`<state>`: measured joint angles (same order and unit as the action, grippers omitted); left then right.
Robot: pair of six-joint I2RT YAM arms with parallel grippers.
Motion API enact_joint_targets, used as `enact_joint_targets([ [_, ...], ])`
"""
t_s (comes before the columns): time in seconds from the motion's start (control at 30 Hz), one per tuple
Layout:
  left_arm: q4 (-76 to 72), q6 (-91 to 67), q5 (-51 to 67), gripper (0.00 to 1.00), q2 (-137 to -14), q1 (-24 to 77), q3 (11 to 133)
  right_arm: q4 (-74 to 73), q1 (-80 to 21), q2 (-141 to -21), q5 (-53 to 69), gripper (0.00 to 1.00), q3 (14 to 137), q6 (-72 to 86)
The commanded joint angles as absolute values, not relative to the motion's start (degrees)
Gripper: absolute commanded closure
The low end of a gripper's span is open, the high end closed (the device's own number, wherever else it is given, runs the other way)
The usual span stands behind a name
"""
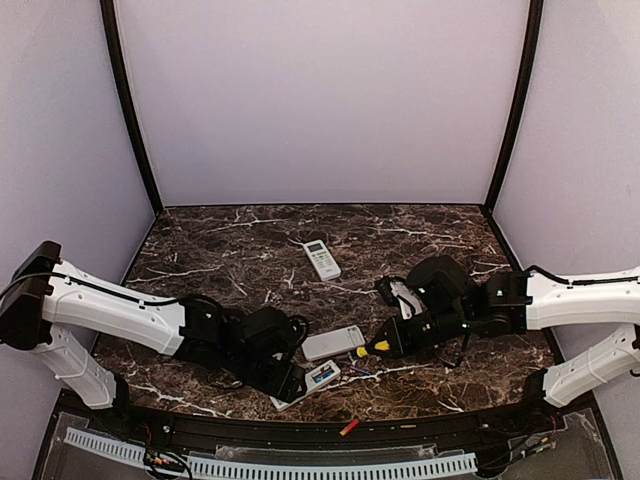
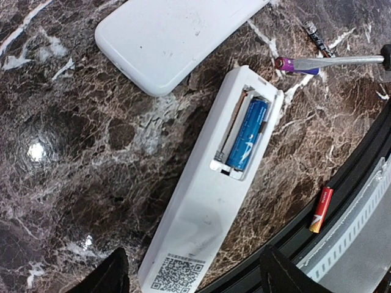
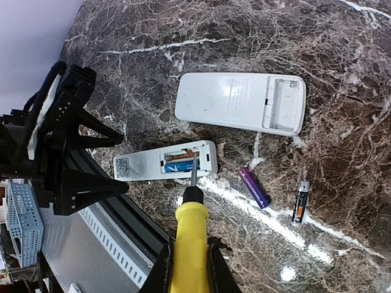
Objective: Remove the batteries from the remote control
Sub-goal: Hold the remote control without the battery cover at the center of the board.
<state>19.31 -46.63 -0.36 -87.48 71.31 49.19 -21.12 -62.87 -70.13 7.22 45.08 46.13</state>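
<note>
Dark marble table (image 1: 250,230), lilac walls (image 1: 320,100). Clutter nr the open remote (image 2: 208,201): bigger white remote (image 3: 238,102) just beyond, purple cell (image 3: 253,187) & black cell (image 3: 300,203) loose beside it, red-orange cell (image 2: 321,210) in front trough (image 2: 366,201). R gripper (image 3: 189,268) clamped on yellow screwdriver (image 3: 189,232), tip in the air short of the remote. Blue battery (image 2: 247,134) sits in the bay, ahead of L gripper (image 2: 194,268); its jaws are apart, either side of the remote's QR end.

Bright overhead light throws small glare spots on the glossy tabletop (image 2: 36,151).
</note>
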Motion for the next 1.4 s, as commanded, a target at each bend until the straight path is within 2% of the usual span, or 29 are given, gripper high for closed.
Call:
enact_joint_targets([
  [0.0, 25.1, -44.2, -4.4, 0.27, -88.8, 72.5, 51.5, -20.8, -63.5, -69.8, 6.9, 1.0, 44.3, 46.2],
  [0.37, 27.2, -42.3, -5.7, 0.27, -94.0, 75.3, 54.1, -21.0, -63.4, -70.9, 6.9, 1.0, 44.8, 45.9],
  [0.53, 27.6, -42.4, -6.1, 0.36, -95.0, 75.9, 54.3, -21.8, -63.4, -70.4, 7.0, 1.0, 44.9, 45.4],
  [0.63, 28.6, -42.3, -7.0, 0.47, -95.4, 76.2, 54.8, -22.0, -63.4, -70.9, 7.4, 1.0, 44.8, 45.2],
  [0.8, 30.2, -41.4, -8.1, 0.56, -96.8, 77.0, 56.2, -21.3, -63.4, -71.3, 8.4, 1.0, 44.9, 44.8],
  [1.0, 31.1, -41.1, -8.5, 0.62, -98.0, 77.6, 57.1, -20.7, -63.5, -72.6, 9.3, 1.0, 45.4, 44.0],
  [1.37, 31.5, -40.8, -8.4, 0.66, -99.0, 78.0, 57.6, -20.2, -63.4, -72.8, 8.9, 1.0, 47.2, 41.2],
])
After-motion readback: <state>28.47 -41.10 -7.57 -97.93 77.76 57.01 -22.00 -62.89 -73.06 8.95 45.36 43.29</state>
